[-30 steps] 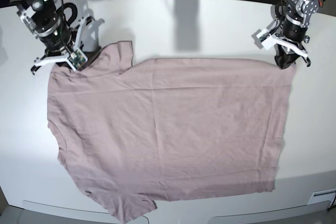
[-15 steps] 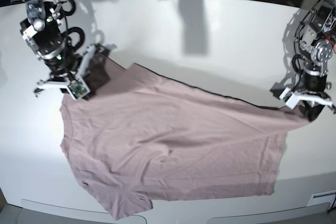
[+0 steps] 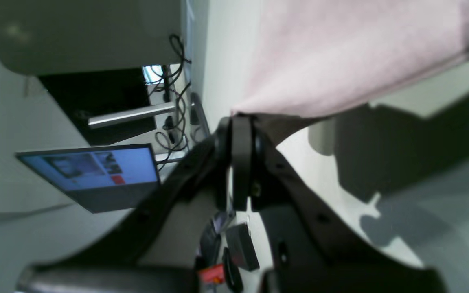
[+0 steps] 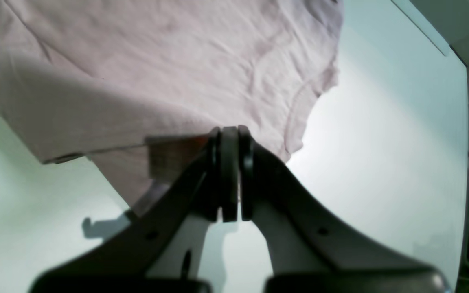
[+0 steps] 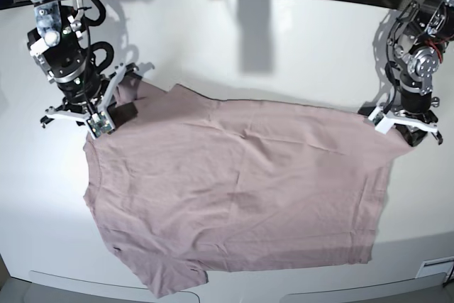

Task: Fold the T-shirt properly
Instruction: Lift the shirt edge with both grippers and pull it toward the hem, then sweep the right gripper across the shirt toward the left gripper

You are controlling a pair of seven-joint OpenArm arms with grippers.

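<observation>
Left claw [image 5: 411, 127]: clenched on the T-shirt's far hem corner, at about 3 o'clock in the base view; in the left wrist view the jaws stand pressed together with pink cloth pinched between the tips.
Right claw [image 5: 91, 113]: clenched on the shoulder and sleeve region of the shirt at about 10 o'clock; the right wrist view shows the jaws shut with a fold of cloth trapped in them.
T-shirt [image 5: 241, 189]: dusty pink, spread over the middle of the white worktop [image 5: 284, 40], neck end toward 9 o'clock, hem toward 3 o'clock. The far edge between the two claws hangs raised and taut; the near half lies flat, its lower sleeve reaching the worktop's front edge near 7 o'clock.
Handling: thin, soft and light by the look of it; it will likely sag between the grips and drag wrinkles along, and a shallow pinch could slip off the edge.
Where to hold: the far corners, at shoulder seam and hem, look like the right hold, since doubled stitching gives the jaws more to bite.
Step in hand: probably carrying the far edge toward 6 o'clock to lay one half over the other.
Risk: uneven travel of the arms would skew the crease.
</observation>
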